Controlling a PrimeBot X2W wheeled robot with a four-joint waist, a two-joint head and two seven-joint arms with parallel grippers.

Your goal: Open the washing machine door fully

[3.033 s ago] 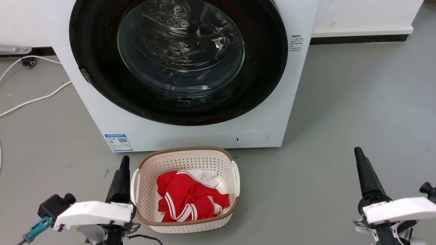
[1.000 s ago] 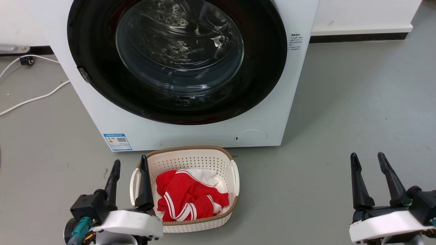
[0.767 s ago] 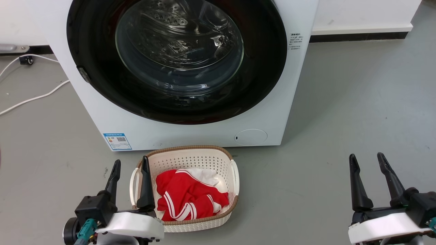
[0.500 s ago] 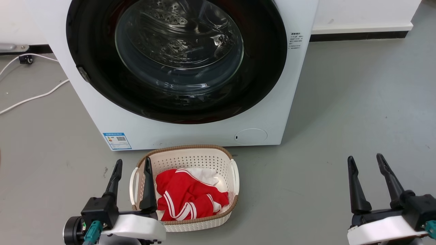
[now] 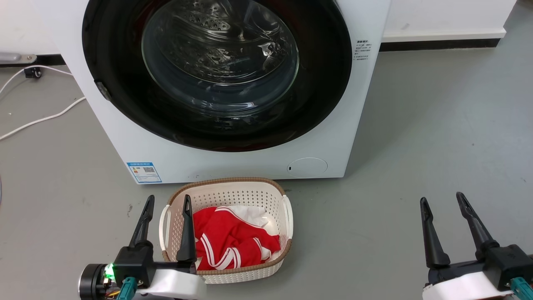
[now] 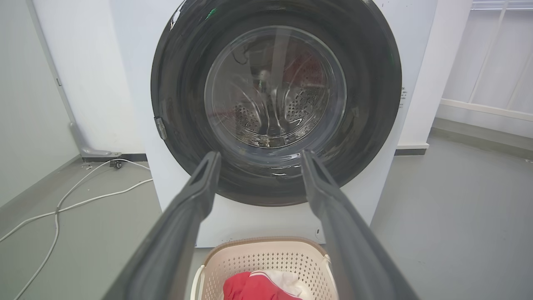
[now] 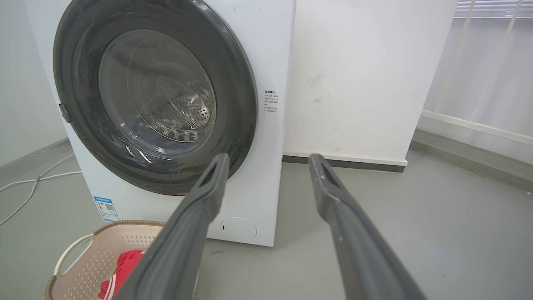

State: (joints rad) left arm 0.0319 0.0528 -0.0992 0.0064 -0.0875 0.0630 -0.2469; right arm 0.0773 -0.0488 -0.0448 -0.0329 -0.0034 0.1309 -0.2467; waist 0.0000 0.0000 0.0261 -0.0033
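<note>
Two grippers hang low, fingers spread and holding nothing: the left gripper point(image 5: 168, 199) by the laundry basket's point(image 5: 227, 183) near-left corner, the right gripper point(image 5: 441, 198) over bare floor. The washing machine door point(image 5: 325, 83) sits closed, flush in the white machine behind the basket. You're at the approach; next, I judge, reach for the small grey tab point(image 5: 103, 91) on the door's left edge.

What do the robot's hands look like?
The left gripper and right gripper each have two long, dark, pointy fingers on a black block, with a white shell behind. A teal plug sticks out near each wrist, and a little green light glows by the left one.
</note>
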